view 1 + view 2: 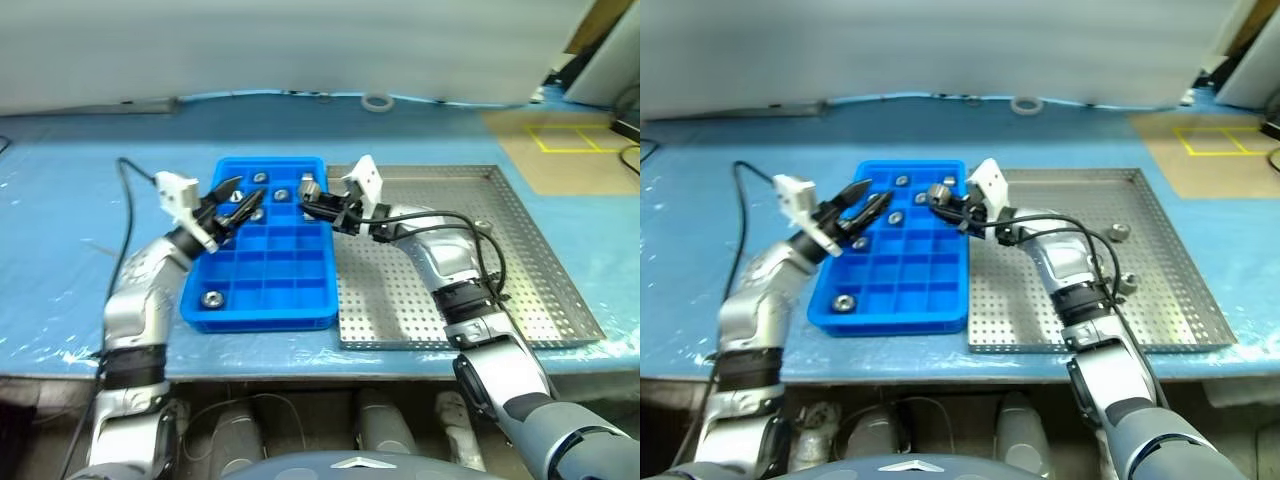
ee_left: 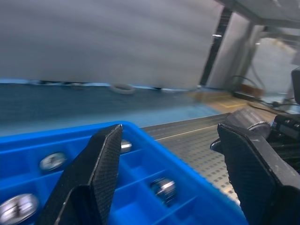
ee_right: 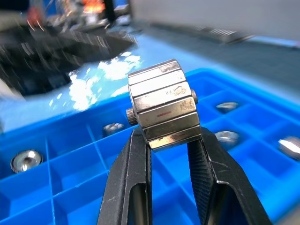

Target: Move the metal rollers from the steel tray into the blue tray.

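Right gripper (image 3: 168,140) clamped on roller (image 3: 163,104), hovering over far end of blue tray (image 1: 300,300). Left gripper (image 1: 233,204) empty, fingers apart, close by. Risk: arms collide, or roller bounces out on release.

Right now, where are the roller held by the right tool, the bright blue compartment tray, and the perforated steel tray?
Faceted silver metal roller (image 3: 164,104), right wrist view, its side face.
Bright blue plastic compartment tray (image 1: 262,318), left eye view, near rim.
Perforated silver steel tray (image 1: 540,290), left eye view, floor.
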Robot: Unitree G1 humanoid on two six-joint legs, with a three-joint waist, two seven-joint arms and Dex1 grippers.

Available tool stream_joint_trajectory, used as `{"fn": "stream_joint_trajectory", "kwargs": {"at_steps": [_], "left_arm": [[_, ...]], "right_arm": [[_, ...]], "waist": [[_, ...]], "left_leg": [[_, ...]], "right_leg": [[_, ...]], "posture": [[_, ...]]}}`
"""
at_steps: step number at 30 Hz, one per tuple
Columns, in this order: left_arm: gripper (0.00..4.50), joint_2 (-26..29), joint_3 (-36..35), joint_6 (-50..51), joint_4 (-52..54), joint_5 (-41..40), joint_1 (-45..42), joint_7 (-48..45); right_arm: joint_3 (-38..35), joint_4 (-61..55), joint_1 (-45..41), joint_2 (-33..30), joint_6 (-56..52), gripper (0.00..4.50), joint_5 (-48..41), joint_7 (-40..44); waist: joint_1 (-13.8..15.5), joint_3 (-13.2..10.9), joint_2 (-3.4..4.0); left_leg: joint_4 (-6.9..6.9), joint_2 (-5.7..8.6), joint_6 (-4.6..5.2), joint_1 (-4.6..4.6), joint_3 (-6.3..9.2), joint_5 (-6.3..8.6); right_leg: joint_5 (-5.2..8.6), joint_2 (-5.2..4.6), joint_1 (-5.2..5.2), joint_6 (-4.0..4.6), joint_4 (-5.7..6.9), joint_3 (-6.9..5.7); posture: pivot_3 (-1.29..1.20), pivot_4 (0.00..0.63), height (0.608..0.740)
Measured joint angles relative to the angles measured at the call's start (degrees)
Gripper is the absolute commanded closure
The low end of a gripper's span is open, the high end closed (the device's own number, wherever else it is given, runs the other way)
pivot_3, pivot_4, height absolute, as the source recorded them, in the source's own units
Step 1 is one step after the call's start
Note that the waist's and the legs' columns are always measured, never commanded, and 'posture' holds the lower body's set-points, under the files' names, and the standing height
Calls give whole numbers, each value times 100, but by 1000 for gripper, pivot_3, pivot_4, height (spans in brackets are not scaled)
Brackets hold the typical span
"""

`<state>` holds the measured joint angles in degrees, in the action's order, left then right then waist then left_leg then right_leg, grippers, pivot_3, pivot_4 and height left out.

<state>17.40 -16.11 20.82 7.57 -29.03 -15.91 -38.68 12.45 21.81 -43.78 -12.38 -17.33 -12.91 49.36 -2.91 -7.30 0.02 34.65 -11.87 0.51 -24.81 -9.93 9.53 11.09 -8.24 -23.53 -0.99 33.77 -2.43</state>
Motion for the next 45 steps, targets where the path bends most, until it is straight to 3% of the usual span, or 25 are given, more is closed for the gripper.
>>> {"fn": "stream_joint_trajectory", "kwargs": {"at_steps": [4, 8, 14, 21, 30, 39, 45], "left_arm": [[1092, 213, -111, 167, 594, -131, 769, 114], [1092, 550, -57, 193, 1090, -127, 1313, 60], [1092, 898, 122, 174, 1415, -93, 1673, -81], [1092, 1109, 158, 74, 1440, -94, 1791, -182], [1092, 1202, 150, -31, 1438, -103, 1873, -227], [1092, 1154, 143, -35, 1399, -234, 1906, -211], [1092, 1149, 515, -20, 1100, -238, 1263, -358]], "right_arm": [[344, 660, -347, 335, 466, 3803, 370, 187], [455, 1228, -534, 511, 829, 3803, 606, 304], [595, 1656, -563, 503, 1103, 3803, 911, 585], [615, 1520, -398, 601, 1107, 3803, 941, 1015], [636, 1322, -307, 819, 1022, 3803, 985, 1026], [703, 1414, -178, 786, 1055, 831, 1228, 716], [247, 1364, -217, 658, 1008, 831, 1024, 514]], "waist": [[416, -38, 4], [590, -48, 0], [647, -50, 2], [676, -53, 6], [692, -57, 6], [691, -58, 6], [695, -63, 11]], "left_leg": [[-78, -9, -59, 42, -8, -36], [-162, -8, -109, 79, -11, -70], [-196, -92, -169, 79, -11, -106], [-254, -179, -246, 104, -12, -151], [-266, -191, -280, 125, -17, -170], [-280, -194, -293, 134, -16, -178], [-285, -192, -296, 135, -19, -180]], "right_leg": [[1, 20, -9, 1, 6, 45], [4, 39, -18, 3, 4, 69], [-1, 119, -65, 13, 11, 85], [10, 218, -88, 86, 19, 83], [30, 232, -128, 123, 100, 98], [30, 248, -136, 125, 101, 112], [31, 260, -137, 130, 101, 116]], "posture": [[-17, 150, 740], [18, 150, 740], [75, 150, 740], [78, 150, 740], [95, 150, 740], [49, 150, 740], [-66, 150, 740]]}}
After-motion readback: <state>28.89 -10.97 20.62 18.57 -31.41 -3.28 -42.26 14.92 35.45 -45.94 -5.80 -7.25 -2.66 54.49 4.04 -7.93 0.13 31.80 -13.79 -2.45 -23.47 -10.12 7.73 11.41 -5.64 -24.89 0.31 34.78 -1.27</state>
